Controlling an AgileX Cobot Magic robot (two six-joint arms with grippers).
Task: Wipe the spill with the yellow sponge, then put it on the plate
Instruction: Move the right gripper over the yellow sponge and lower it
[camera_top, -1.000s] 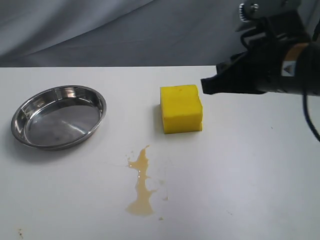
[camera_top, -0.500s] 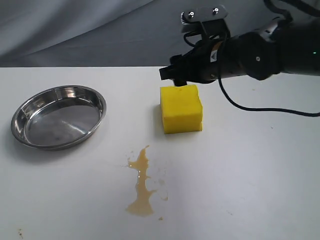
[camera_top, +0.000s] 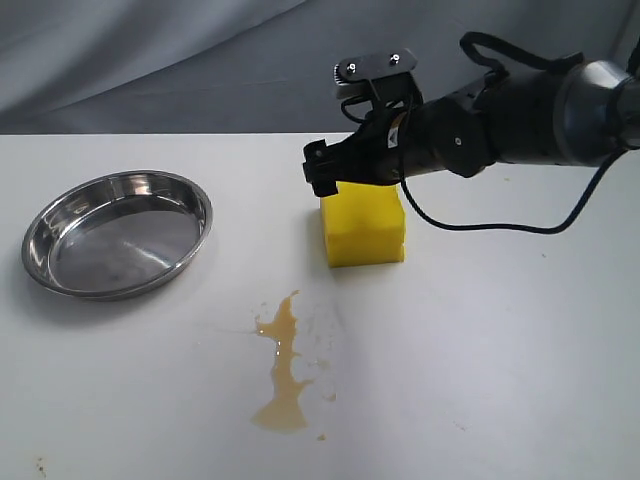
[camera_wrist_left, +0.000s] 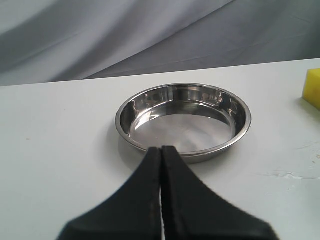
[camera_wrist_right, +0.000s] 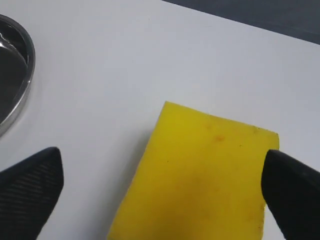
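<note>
The yellow sponge (camera_top: 365, 228) sits on the white table, right of the plate (camera_top: 110, 240), a shiny steel dish at the left. The tan-brown spill (camera_top: 283, 365) lies nearer the front, below the sponge. My right gripper (camera_top: 350, 175) hangs open just over the sponge's back edge. In the right wrist view the sponge (camera_wrist_right: 200, 170) fills the space between the wide-spread fingers (camera_wrist_right: 30, 192), and the plate's rim (camera_wrist_right: 27, 75) shows at the side. My left gripper (camera_wrist_left: 161, 150) is shut and holds nothing, pointing at the plate (camera_wrist_left: 245, 122). The sponge's corner (camera_wrist_left: 312, 87) shows beyond.
A grey cloth backdrop (camera_top: 200, 60) hangs behind the table's far edge. The right arm's black cable (camera_top: 480, 225) loops low over the table to the right of the sponge.
The right arm has swung left from the right edge of the view and come down over the sponge. Sponge, plate and spill have stayed put.
</note>
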